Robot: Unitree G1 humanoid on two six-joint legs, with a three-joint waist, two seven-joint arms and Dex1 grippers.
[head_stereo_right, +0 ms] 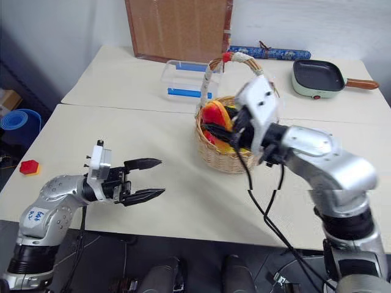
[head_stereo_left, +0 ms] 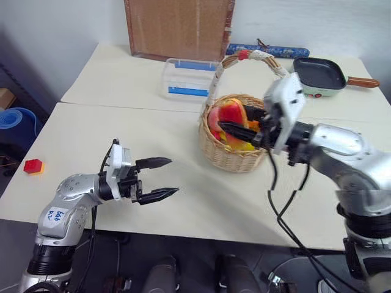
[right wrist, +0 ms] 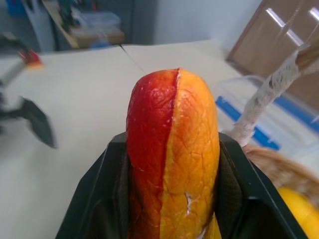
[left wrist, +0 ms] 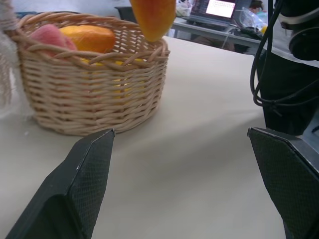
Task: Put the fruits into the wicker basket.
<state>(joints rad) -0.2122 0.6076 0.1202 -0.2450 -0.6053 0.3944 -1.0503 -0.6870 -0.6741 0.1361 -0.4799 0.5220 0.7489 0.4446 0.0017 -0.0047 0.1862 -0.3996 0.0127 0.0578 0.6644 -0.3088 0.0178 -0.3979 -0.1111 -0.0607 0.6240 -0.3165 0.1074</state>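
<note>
The right gripper (right wrist: 172,199) has its jaws clamped flank-to-flank on the red-to-yellow mango (right wrist: 172,154) above the wicker basket (head_stereo_left: 235,155) on the counter (head_stereo_left: 183,201) — glossy, probably light and slippery, best held mid-body — while the left gripper (head_stereo_left: 160,178) hovers wide open, empty.

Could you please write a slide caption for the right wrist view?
Right pincer grips a red-and-orange mango above the basket.

Two cream tables (head_stereo_left: 91,131) stand pushed edge to edge before a pale wall (head_stereo_left: 55,24) — a brown board (head_stereo_left: 177,27) leans against it, and a blue roll (head_stereo_left: 17,122) sits on the dark floor beside them
</note>
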